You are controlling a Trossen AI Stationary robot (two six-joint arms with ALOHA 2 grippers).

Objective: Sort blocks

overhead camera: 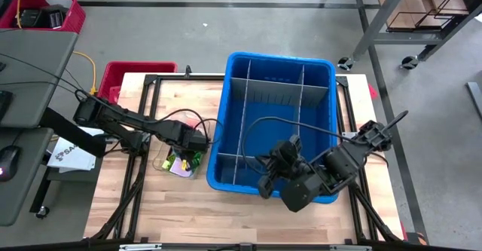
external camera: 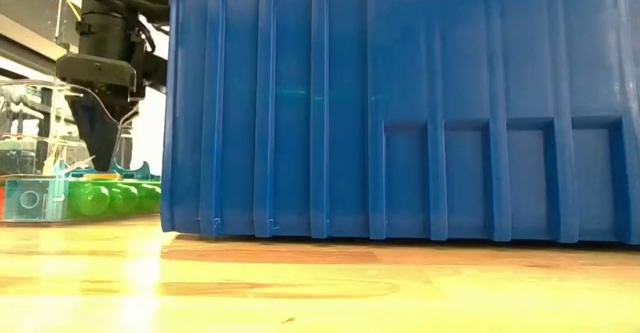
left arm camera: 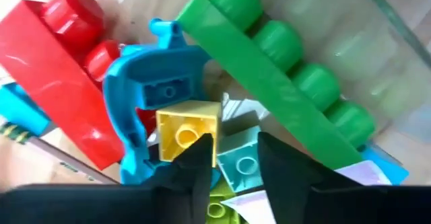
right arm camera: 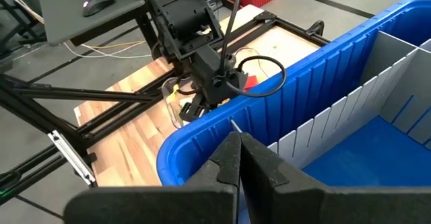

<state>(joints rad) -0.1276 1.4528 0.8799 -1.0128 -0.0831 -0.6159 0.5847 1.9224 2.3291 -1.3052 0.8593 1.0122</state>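
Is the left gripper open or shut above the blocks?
Open. In the left wrist view the left gripper shows a clear gap between its two dark fingers, above the yellow block and the pale teal block, gripping neither.

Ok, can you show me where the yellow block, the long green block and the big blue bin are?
yellow block [left arm camera: 187,128]: left wrist view, on its studded face.
long green block [left arm camera: 283,83]: left wrist view, along its row of studs.
big blue bin [overhead camera: 280,61]: high view, on its far rim.
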